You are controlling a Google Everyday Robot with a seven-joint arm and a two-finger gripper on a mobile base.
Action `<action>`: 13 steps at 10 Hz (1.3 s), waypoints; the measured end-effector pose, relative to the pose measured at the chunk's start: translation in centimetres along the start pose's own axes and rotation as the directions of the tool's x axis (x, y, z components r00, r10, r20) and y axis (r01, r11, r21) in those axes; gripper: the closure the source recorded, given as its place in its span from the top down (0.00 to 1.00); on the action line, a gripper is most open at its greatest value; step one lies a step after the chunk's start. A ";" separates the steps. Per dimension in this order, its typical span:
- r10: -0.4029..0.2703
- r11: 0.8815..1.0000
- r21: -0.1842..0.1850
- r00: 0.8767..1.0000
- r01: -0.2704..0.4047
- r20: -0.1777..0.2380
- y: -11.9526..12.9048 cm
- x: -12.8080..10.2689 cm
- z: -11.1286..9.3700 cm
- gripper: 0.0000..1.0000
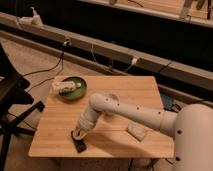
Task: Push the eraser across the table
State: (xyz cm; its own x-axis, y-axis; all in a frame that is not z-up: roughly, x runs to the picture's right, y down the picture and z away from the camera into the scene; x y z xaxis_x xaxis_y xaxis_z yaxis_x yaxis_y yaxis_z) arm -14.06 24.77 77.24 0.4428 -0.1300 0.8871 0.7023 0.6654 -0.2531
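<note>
The eraser (79, 145) is a small flat black block lying near the front left edge of the table (125, 92), a square top of light wooden planks. My gripper (78, 133) points down right above and behind the eraser, touching or nearly touching it. The white arm (130, 114) reaches to it from the lower right, across the table's middle. The orange carrot-like item does not show; the arm may hide it.
A green plate (80, 93) holding a pale item (64, 86) sits at the table's back left. A pale grey speckled block (136, 131) lies at the front right. A black chair (12, 97) stands left of the table. Cables hang along the rail behind.
</note>
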 end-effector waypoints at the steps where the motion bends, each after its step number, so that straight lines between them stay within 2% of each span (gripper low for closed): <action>1: -0.008 1.000 0.011 1.000 0.008 0.010 0.0 -0.3 -0.3 0.00; 3: -0.037 0.999 0.027 0.998 0.036 0.044 -0.4 -1.4 -0.3 0.00; 5: -0.054 0.998 0.035 0.998 0.053 0.032 -0.3 -1.9 -0.8 0.00; 9: 0.042 0.997 0.058 0.999 -0.040 -0.033 2.0 1.2 -3.3 0.00; 12: 0.088 0.995 0.048 0.995 -0.086 -0.044 2.6 2.7 -3.0 0.00; 13: 0.103 0.994 0.029 0.994 -0.102 -0.038 2.9 3.3 -2.2 0.00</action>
State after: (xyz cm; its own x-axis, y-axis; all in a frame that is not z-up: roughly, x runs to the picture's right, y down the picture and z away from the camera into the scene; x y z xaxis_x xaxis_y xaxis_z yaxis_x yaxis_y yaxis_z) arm -9.34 24.63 78.54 0.5338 -0.0891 0.8409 0.6372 0.6961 -0.3307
